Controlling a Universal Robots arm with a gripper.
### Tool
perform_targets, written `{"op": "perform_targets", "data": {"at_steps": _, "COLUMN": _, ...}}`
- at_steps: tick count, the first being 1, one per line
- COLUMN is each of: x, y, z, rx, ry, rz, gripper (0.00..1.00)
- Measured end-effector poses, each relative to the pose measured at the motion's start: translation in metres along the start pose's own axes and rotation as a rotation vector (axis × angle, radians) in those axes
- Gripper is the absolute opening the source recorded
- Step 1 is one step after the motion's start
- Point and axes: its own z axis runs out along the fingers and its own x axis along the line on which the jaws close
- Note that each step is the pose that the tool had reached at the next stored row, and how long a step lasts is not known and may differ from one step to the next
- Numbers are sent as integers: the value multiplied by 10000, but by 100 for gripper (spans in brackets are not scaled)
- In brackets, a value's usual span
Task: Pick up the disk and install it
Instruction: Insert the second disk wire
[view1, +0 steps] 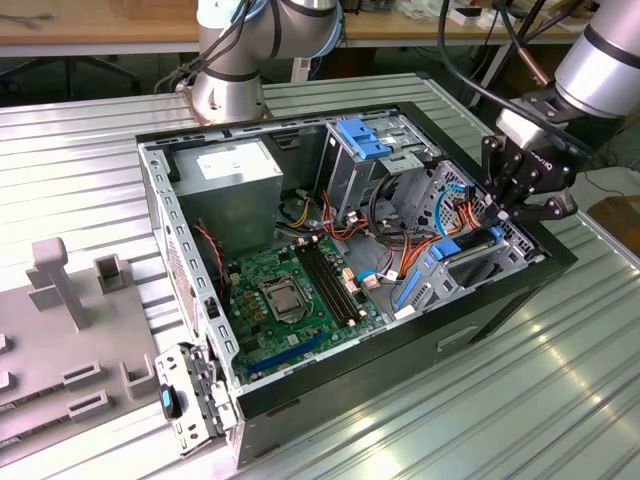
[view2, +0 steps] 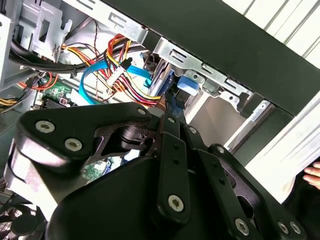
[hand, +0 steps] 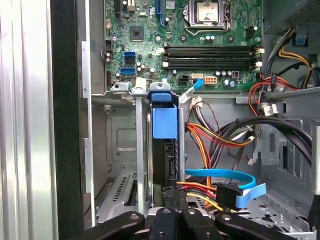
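Black gripper (view1: 527, 205) at the open computer case's (view1: 480, 300) front corner.
Its fingers are nearly closed, right by the blue-framed disk (hand: 165, 150), which stands on edge in its bay beside the motherboard (hand: 200, 45).

- A ribbed metal surface (view1: 470, 400) is stretching across the exterior view, catching pale reflections of light along its grooves.
- Beyond the surface's far edge, a wooden bench (view1: 100, 28) is running along the back of the room.
- A strip of dark floor (view1: 60, 75) is showing under that bench.
- Near the surface's edge at the exterior view's left, a grey moulded fixture (view1: 60, 330) with upright posts is sitting.
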Motion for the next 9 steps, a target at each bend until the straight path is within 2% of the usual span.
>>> {"op": "perform_targets", "data": {"at_steps": 4, "x": -4, "y": -7, "z": -151, "rx": -1, "ry": 0, "rz": -1, "gripper": 11}}
{"op": "perform_targets", "data": {"at_steps": 6, "x": -6, "y": -10, "z": -253, "rx": -1, "ry": 1, "rz": -1, "gripper": 11}}
{"op": "perform_targets", "data": {"at_steps": 9, "x": -12, "y": -12, "z": -348, "rx": -1, "ry": 0, "rz": -1, "gripper": 11}}
